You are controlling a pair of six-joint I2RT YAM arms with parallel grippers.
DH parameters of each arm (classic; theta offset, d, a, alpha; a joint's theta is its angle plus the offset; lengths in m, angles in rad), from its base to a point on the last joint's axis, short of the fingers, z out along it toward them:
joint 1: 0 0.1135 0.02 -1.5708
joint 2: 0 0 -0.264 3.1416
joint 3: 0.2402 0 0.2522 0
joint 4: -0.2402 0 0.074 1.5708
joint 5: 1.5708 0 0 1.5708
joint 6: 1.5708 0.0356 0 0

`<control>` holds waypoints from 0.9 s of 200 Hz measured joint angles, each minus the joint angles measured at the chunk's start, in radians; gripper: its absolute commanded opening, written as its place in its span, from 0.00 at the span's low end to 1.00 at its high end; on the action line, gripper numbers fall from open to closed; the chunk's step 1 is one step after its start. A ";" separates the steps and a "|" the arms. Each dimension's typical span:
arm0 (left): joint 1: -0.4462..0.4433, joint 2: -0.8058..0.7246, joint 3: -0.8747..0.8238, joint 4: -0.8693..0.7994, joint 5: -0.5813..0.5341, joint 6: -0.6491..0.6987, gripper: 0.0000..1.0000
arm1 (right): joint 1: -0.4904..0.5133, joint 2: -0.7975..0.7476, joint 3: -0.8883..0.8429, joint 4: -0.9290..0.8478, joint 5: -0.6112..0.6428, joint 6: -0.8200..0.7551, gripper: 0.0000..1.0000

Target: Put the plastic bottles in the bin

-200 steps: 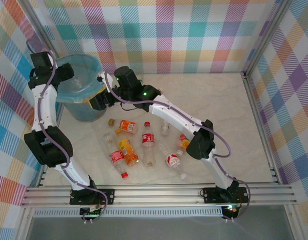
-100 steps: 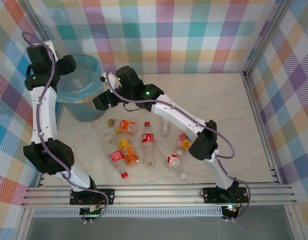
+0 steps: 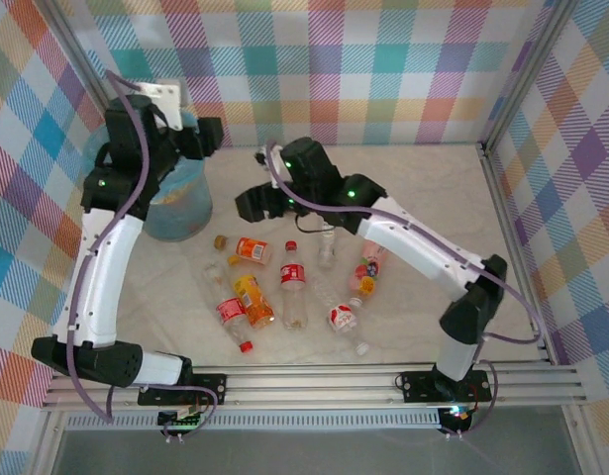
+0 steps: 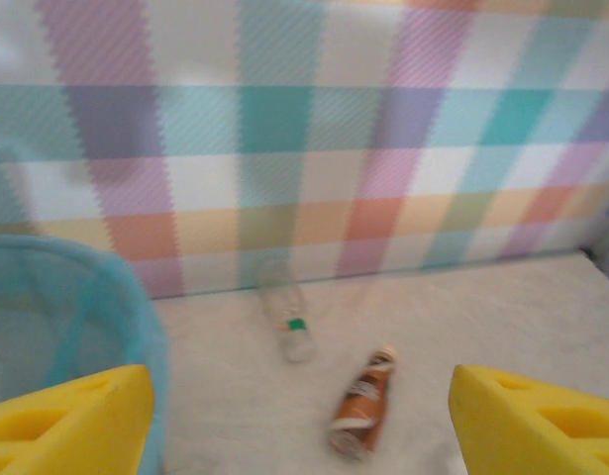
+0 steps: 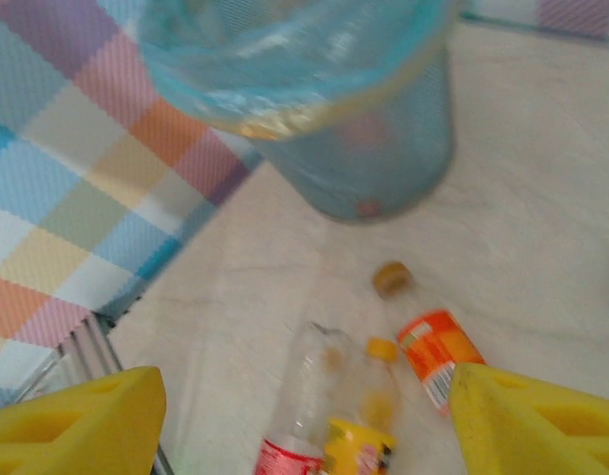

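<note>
Bottles (image 3: 293, 287) (clear plastic) beside round bin (image 3: 188, 212)

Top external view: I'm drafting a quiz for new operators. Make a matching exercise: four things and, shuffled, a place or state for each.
1 bin
2 right hand
3 yellow-labelled bottle
4 orange-labelled bottle

a between two red-labelled bottles
b far left, partly under the left arm
c open, right of the bin
d on the table, just nearer than the right hand

Pairs: 1-b, 2-c, 3-a, 4-d
</note>
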 measured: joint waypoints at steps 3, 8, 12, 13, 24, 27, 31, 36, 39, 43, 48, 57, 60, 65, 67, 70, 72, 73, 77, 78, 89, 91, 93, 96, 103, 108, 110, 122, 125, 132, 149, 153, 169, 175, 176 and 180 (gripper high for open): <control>-0.016 -0.002 -0.006 0.000 -0.003 0.001 0.78 | -0.004 -0.014 -0.023 0.001 0.007 0.005 0.75; -0.041 -0.006 -0.016 -0.003 -0.006 0.003 0.78 | -0.010 -0.036 -0.063 -0.002 0.017 0.011 0.75; -0.063 -0.008 -0.025 -0.005 -0.011 0.005 0.78 | -0.015 -0.051 -0.090 -0.001 0.023 0.016 0.75; -0.066 -0.008 -0.026 -0.005 -0.011 0.005 0.78 | -0.016 -0.057 -0.100 -0.002 0.026 0.017 0.76; -0.121 -0.010 -0.052 -0.011 -0.022 0.009 0.78 | -0.028 -0.098 -0.172 -0.003 0.049 0.030 0.76; -0.135 -0.010 -0.059 -0.014 -0.022 0.011 0.78 | -0.031 -0.108 -0.190 -0.004 0.053 0.034 0.76; -0.153 -0.010 -0.069 -0.016 -0.027 0.011 0.78 | -0.036 -0.124 -0.216 -0.005 0.063 0.039 0.76; -0.176 -0.010 -0.082 -0.019 -0.030 0.011 0.78 | -0.043 -0.142 -0.245 -0.005 0.071 0.043 0.76; -0.192 -0.010 -0.090 -0.021 -0.036 0.011 0.78 | -0.046 -0.153 -0.262 -0.005 0.075 0.047 0.76; -0.209 -0.010 -0.099 -0.022 -0.037 0.011 0.78 | -0.051 -0.167 -0.285 -0.006 0.084 0.051 0.76; -0.233 -0.010 -0.111 -0.023 -0.041 0.011 0.78 | -0.055 -0.186 -0.312 -0.008 0.090 0.056 0.76; -0.272 -0.010 -0.128 -0.024 -0.047 0.011 0.78 | -0.066 -0.218 -0.355 -0.012 0.101 0.067 0.76; -0.288 -0.010 -0.134 -0.024 -0.048 0.011 0.78 | -0.071 -0.232 -0.373 -0.014 0.105 0.070 0.76; -0.308 -0.010 -0.142 -0.023 -0.050 0.011 0.78 | -0.078 -0.250 -0.395 -0.014 0.109 0.076 0.76; -0.318 -0.010 -0.145 -0.023 -0.049 0.011 0.78 | -0.081 -0.258 -0.406 -0.016 0.113 0.079 0.76; -0.332 -0.010 -0.151 -0.022 -0.051 0.011 0.78 | -0.086 -0.271 -0.421 -0.018 0.116 0.085 0.76; -0.342 -0.010 -0.155 -0.021 -0.053 0.011 0.78 | -0.090 -0.280 -0.432 -0.019 0.116 0.088 0.76; -0.345 -0.010 -0.156 -0.021 -0.052 0.011 0.78 | -0.090 -0.283 -0.435 -0.019 0.117 0.088 0.76; -0.366 -0.009 -0.164 -0.021 -0.053 0.011 0.78 | -0.098 -0.303 -0.459 -0.021 0.121 0.095 0.76; -0.369 -0.009 -0.166 -0.021 -0.053 0.011 0.78 | -0.099 -0.306 -0.463 -0.021 0.122 0.095 0.76; -0.415 -0.005 -0.183 -0.019 -0.052 0.011 0.78 | -0.119 -0.352 -0.523 -0.027 0.129 0.113 0.76; -0.424 -0.004 -0.187 -0.019 -0.053 0.011 0.78 | -0.124 -0.361 -0.535 -0.027 0.131 0.116 0.76; -0.432 -0.003 -0.190 -0.019 -0.053 0.011 0.78 | -0.127 -0.370 -0.547 -0.026 0.131 0.119 0.76; -0.442 -0.001 -0.195 -0.019 -0.051 0.011 0.78 | -0.134 -0.382 -0.563 -0.027 0.134 0.123 0.76; -0.467 0.004 -0.207 -0.017 -0.049 0.011 0.78 | -0.152 -0.410 -0.605 -0.027 0.140 0.135 0.76; -0.483 0.009 -0.216 -0.014 -0.047 0.011 0.78 | -0.165 -0.430 -0.636 -0.027 0.142 0.143 0.76; -0.490 0.012 -0.219 -0.013 -0.046 0.010 0.78 | -0.171 -0.438 -0.649 -0.029 0.143 0.147 0.76; -0.523 0.031 -0.235 -0.008 -0.043 0.007 0.78 | -0.201 -0.475 -0.715 -0.035 0.149 0.165 0.77; -0.533 0.040 -0.237 -0.007 -0.041 0.005 0.78 | -0.211 -0.485 -0.735 -0.037 0.150 0.171 0.77; -0.550 0.056 -0.242 0.000 -0.037 0.001 0.78 | -0.227 -0.500 -0.769 -0.042 0.156 0.179 0.77; -0.588 0.106 -0.247 0.019 -0.024 -0.015 0.78 | -0.261 -0.532 -0.849 -0.046 0.164 0.197 0.77; -0.594 0.116 -0.247 0.021 -0.021 -0.017 0.79 | -0.266 -0.539 -0.867 -0.045 0.164 0.201 0.77; -0.619 0.163 -0.248 0.040 -0.008 -0.034 0.79 | -0.282 -0.558 -0.930 -0.044 0.164 0.217 0.78; -0.626 0.180 -0.248 0.044 -0.004 -0.042 0.79 | -0.287 -0.562 -0.952 -0.043 0.164 0.224 0.78; -0.626 0.182 -0.248 0.045 -0.002 -0.043 0.79 | -0.288 -0.562 -0.954 -0.043 0.164 0.224 0.78; -0.629 0.192 -0.248 0.047 0.001 -0.048 0.79 | -0.291 -0.563 -0.968 -0.041 0.163 0.229 0.78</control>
